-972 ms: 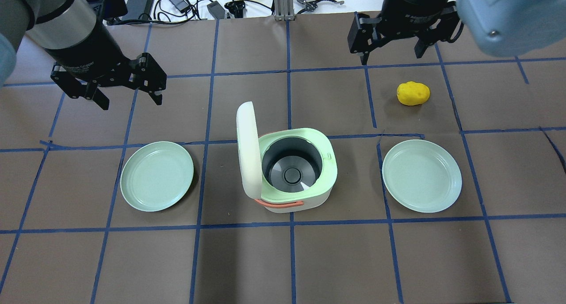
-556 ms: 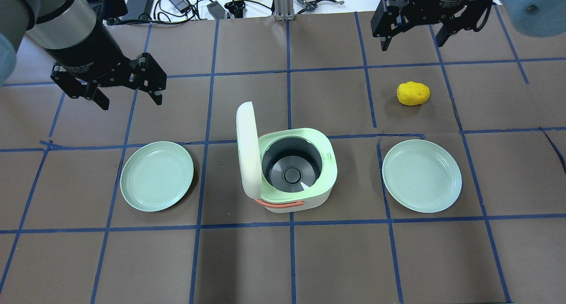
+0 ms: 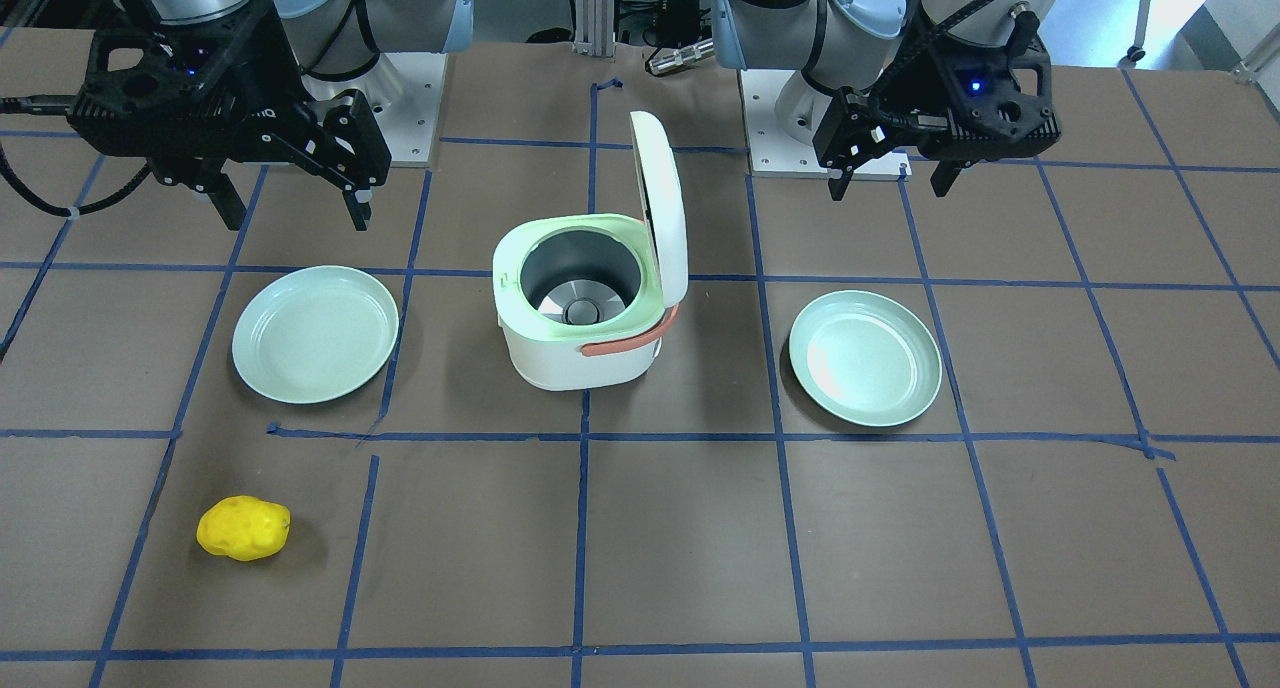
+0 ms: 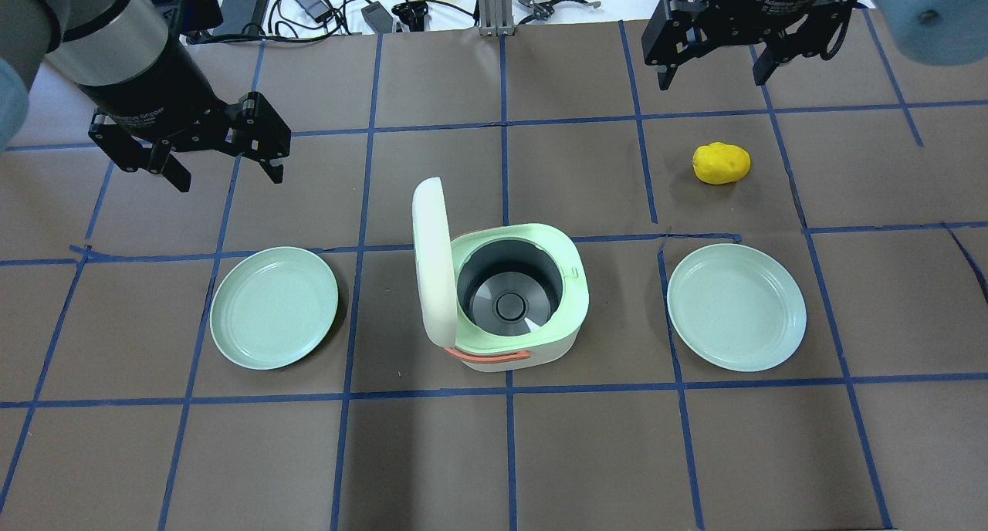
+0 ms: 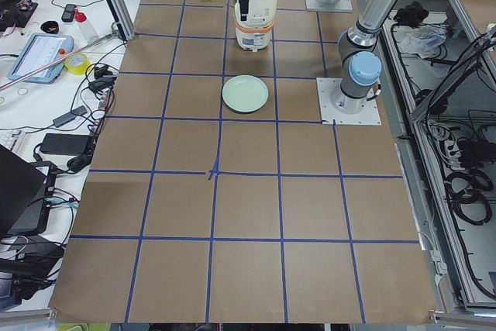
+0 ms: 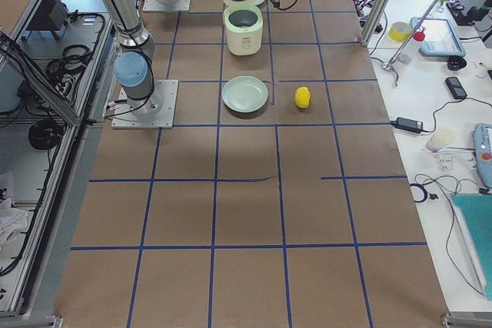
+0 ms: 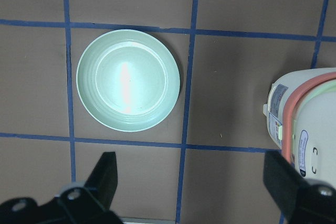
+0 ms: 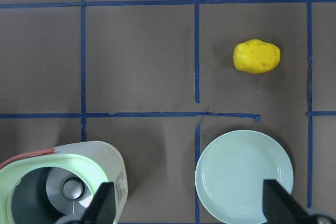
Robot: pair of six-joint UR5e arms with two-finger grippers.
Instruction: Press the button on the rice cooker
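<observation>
The white and pale-green rice cooker [image 4: 575, 299] stands at the table's middle with its lid [image 4: 432, 261] swung upright and its grey pot empty. It also shows in the front view [image 3: 570, 358]. A small tab sits on its rim; no button shows clearly. My left gripper [image 4: 228, 177] is open and empty, hanging high to the far left of the cooker, over a green plate [image 7: 127, 80]. My right gripper [image 4: 712, 79] is open and empty, high at the far right, beyond the cooker [image 8: 113, 174].
Two pale-green plates lie on either side of the cooker, left [image 4: 274, 307] and right [image 4: 735, 307]. A yellow potato-like lump [image 4: 722, 163] lies beyond the right plate. Cables and tools lie past the far table edge [image 4: 324, 6].
My right gripper has moved away from the cooker toward the far table edge, still open. My left gripper and the cooker have not moved.
</observation>
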